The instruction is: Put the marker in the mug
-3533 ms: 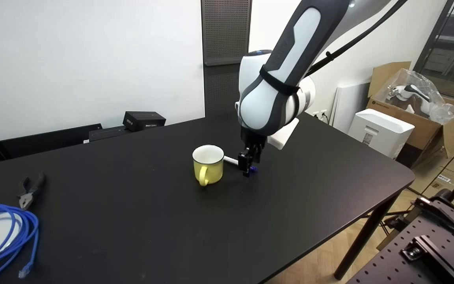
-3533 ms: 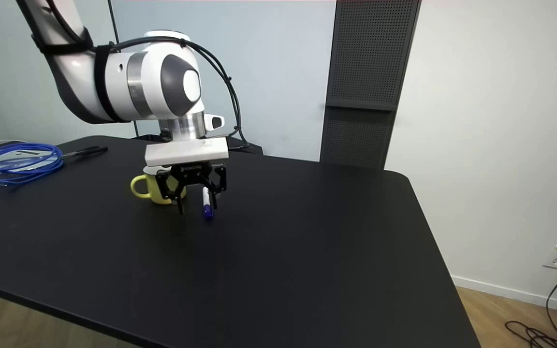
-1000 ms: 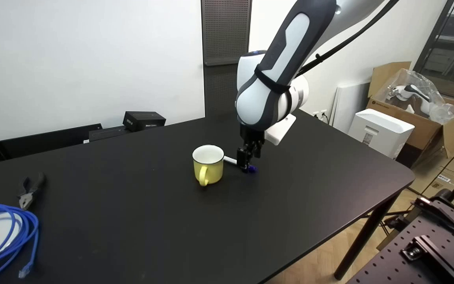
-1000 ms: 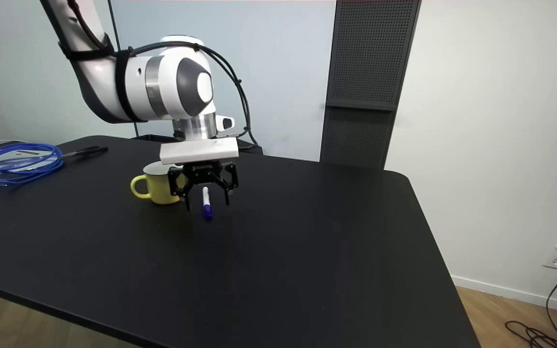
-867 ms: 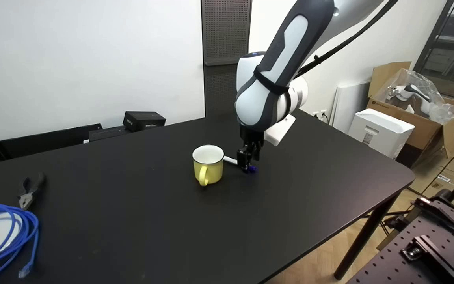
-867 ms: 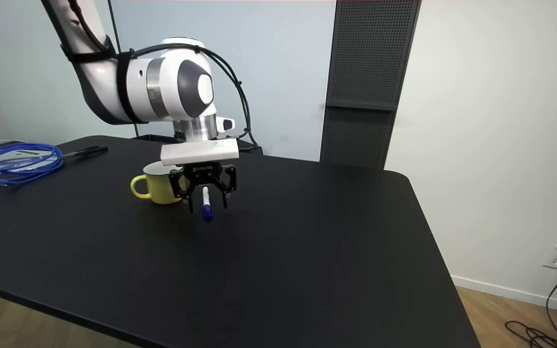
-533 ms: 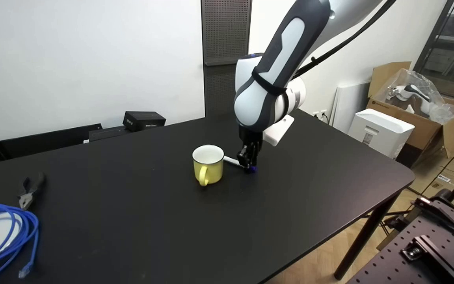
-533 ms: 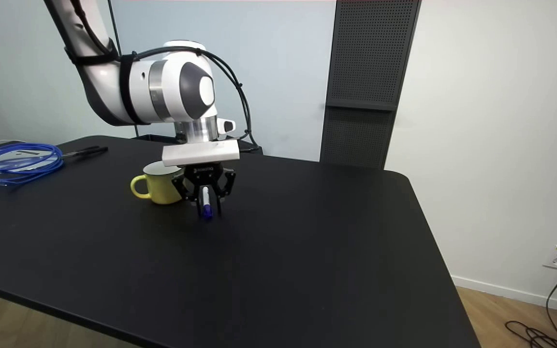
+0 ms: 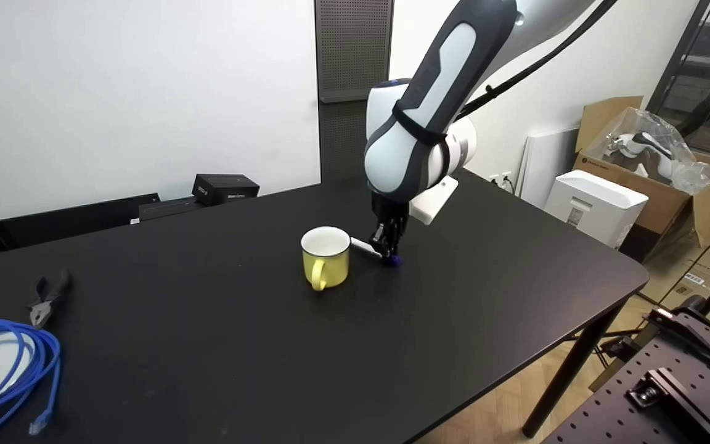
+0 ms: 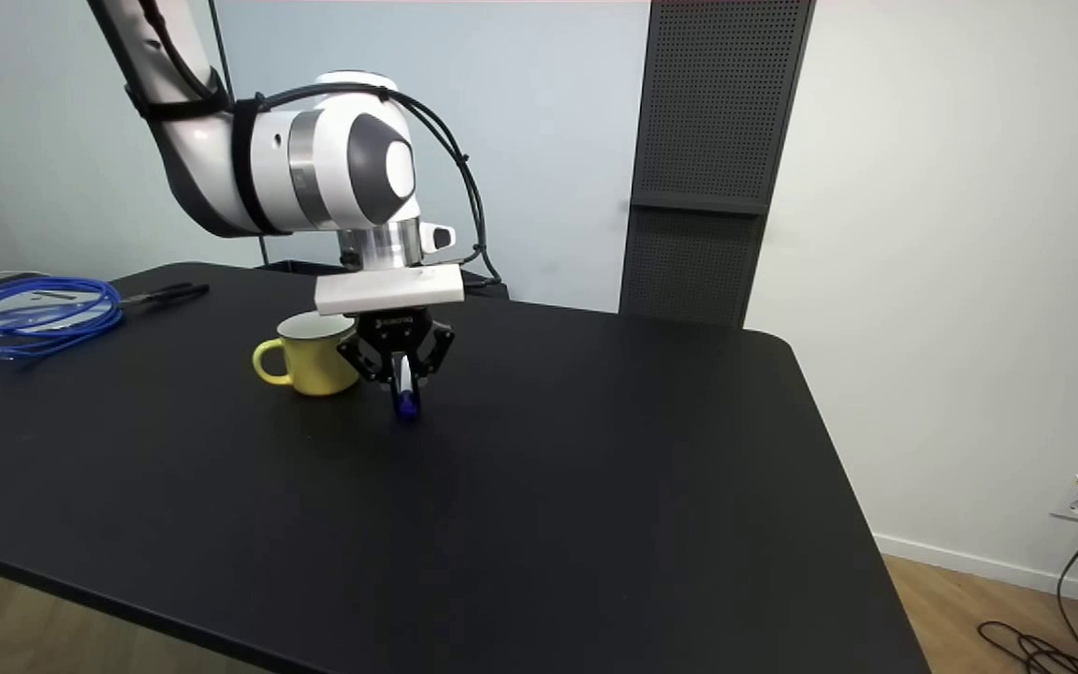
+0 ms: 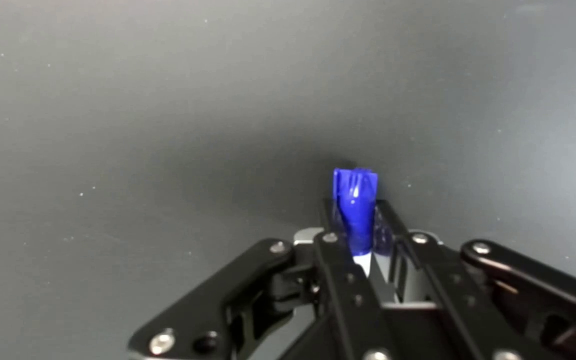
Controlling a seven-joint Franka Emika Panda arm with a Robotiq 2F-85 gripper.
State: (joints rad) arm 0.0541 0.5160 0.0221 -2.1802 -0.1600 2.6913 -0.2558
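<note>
1. With both fingers (image 11: 348,285), gripping the blue-capped marker (image 11: 358,212) by its cap, in the wrist view.
2. Held just beside the yellow mug (image 9: 325,258), outside it, in an exterior view.
3. Held low, near or touching the table (image 10: 595,524), in an exterior view.

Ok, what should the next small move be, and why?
Probably lift the hand straight up: it looks shut on the marker at its blue cap, but the marker sits low beside the mug, too low to go in.
</note>
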